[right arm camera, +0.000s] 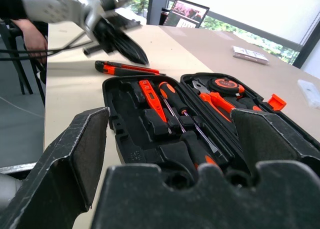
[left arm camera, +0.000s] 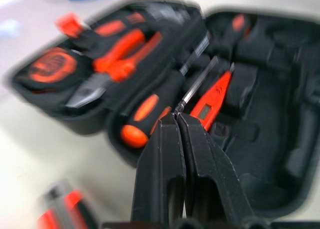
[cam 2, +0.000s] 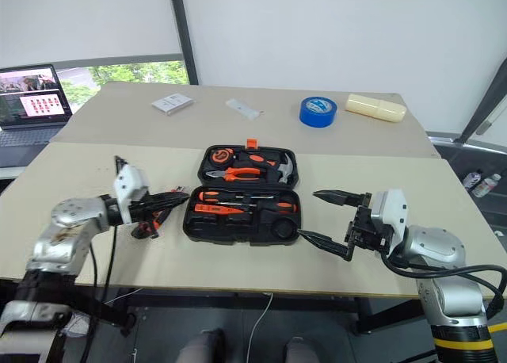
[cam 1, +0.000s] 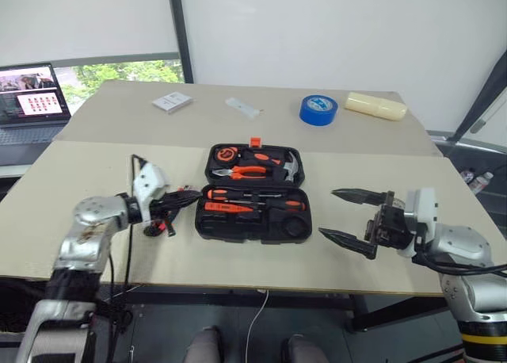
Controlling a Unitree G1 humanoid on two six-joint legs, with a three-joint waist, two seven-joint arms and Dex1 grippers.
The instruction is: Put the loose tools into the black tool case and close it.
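Note:
The black tool case (cam 1: 207,222) lies open at the middle of the table. In its near half lie two black-and-orange screwdrivers (right arm camera: 172,100) and a slim orange tester (right arm camera: 149,95). An orange-and-black utility knife (right arm camera: 125,68) lies on the table just left of the case. My left gripper (cam 1: 190,196) hovers at the case's left edge, above the knife, shut with nothing between its fingers (left arm camera: 165,154). To the right of the case my right gripper (cam 1: 329,212) stands wide open and empty, pointing at the case.
The far half of the case holds a tape measure (cam 1: 226,153), pliers (cam 1: 247,171) and a hammer (cam 1: 287,166). At the back of the table are a blue tape roll (cam 1: 318,109), a cream block (cam 1: 375,105) and a white box (cam 1: 172,102). A laptop (cam 1: 32,101) stands at the far left.

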